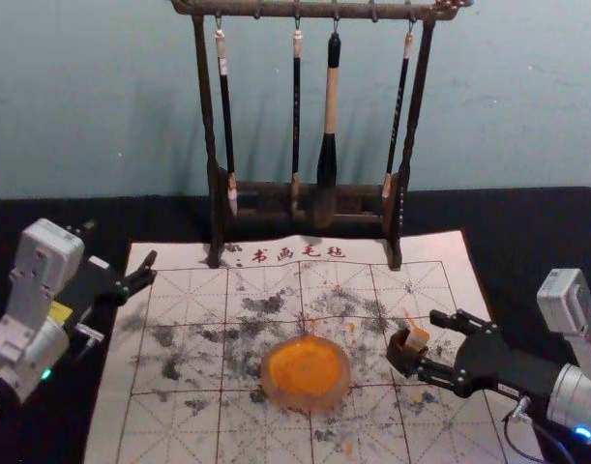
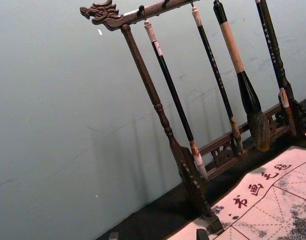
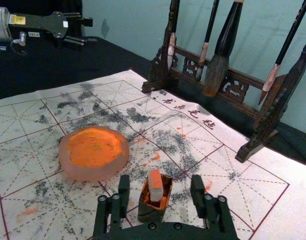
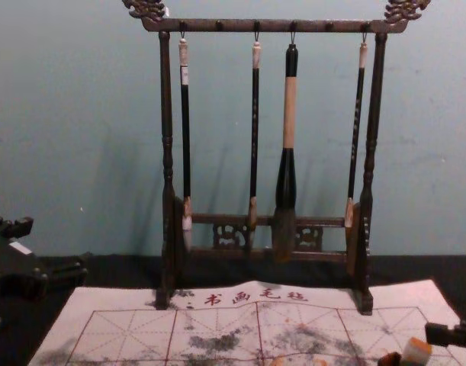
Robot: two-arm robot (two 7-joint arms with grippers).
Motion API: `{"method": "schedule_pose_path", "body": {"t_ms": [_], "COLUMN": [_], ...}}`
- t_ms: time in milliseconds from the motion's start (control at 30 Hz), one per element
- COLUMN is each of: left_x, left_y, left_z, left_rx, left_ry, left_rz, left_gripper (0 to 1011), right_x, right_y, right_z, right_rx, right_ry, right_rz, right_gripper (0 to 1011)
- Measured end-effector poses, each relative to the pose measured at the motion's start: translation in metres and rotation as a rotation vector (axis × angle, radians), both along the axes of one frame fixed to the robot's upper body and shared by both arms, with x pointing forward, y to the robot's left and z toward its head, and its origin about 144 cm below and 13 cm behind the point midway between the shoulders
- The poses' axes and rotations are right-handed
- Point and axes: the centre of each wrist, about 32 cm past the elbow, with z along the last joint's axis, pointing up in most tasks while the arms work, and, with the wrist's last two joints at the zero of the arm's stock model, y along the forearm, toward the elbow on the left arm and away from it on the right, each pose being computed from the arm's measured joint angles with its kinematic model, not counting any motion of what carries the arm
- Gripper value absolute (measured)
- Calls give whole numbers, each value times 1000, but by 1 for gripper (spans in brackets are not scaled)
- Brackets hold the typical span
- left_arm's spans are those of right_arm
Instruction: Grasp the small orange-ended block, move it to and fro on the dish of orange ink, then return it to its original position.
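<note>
Right gripper [image 1: 428, 341] — wide open, near block [image 1: 417, 338]; left gripper [image 1: 122, 245], far left

Between the dish [image 1: 310, 400] and the brush rack [image 1: 266, 222] there is room for passing. This rack obstructs the mat's [image 1: 276, 435] far edge.

"Block [image 3: 156, 187]?"
"Pale, orange-topped, standing partly inside a small dark box [image 3: 150, 215] (orange-smeared within)."
"Dish [image 3: 85, 174]?"
"Round, translucent, holding orange ink [image 3: 95, 147]; flat on the mat [image 3: 265, 175], near the box."
</note>
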Motion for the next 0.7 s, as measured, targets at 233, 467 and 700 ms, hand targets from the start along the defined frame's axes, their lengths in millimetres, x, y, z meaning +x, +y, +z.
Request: {"method": "schedule_pose_path", "body": {"t_ms": [233, 467, 700], "left_x": [0, 0, 0], "left_y": [0, 0, 0], "left_z": [0, 0, 0], "left_rx": [0, 0, 0], "left_ry": [0, 0, 0], "left_rz": [0, 0, 0], "left_gripper": [1001, 1001, 1001], "right_x": [0, 0, 0], "right_y": [0, 0, 0], "right_z": [0, 0, 0], "right_rx": [1, 1, 1], "right_ry": [0, 0, 0], "right_rz": [-1, -1, -1], "right_gripper": [536, 314, 118]}}
